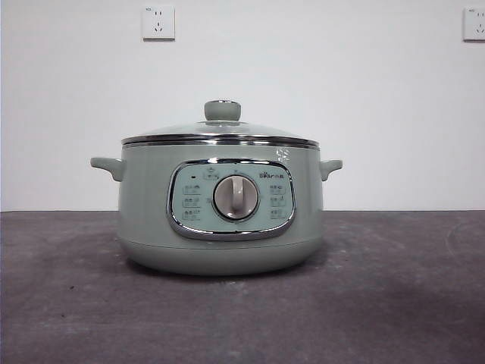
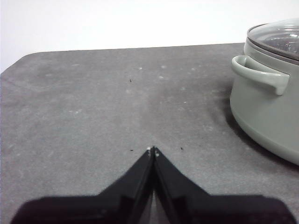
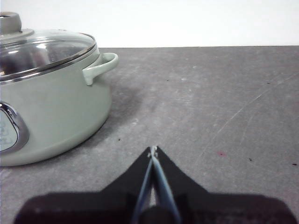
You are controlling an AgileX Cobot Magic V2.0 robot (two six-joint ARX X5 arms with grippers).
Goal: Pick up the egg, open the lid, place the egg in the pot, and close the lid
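Observation:
The sage-green pot (image 1: 220,208) stands in the middle of the grey table with its dial panel facing the front view. The glass lid (image 1: 221,130) with its green knob sits closed on it. The egg is not visible in any view. My left gripper (image 2: 153,150) is shut and empty, low over the table, apart from the pot (image 2: 266,107) and facing past its handle. My right gripper (image 3: 153,149) is shut and empty over the table on the pot's other side, apart from the pot (image 3: 51,112). The lid (image 3: 42,49) also shows there. Neither arm shows in the front view.
A white wall stands behind the table, with a wall socket (image 1: 158,22) above the pot and another (image 1: 474,23) at the far right. The grey table top (image 1: 379,303) stretches on both sides of the pot.

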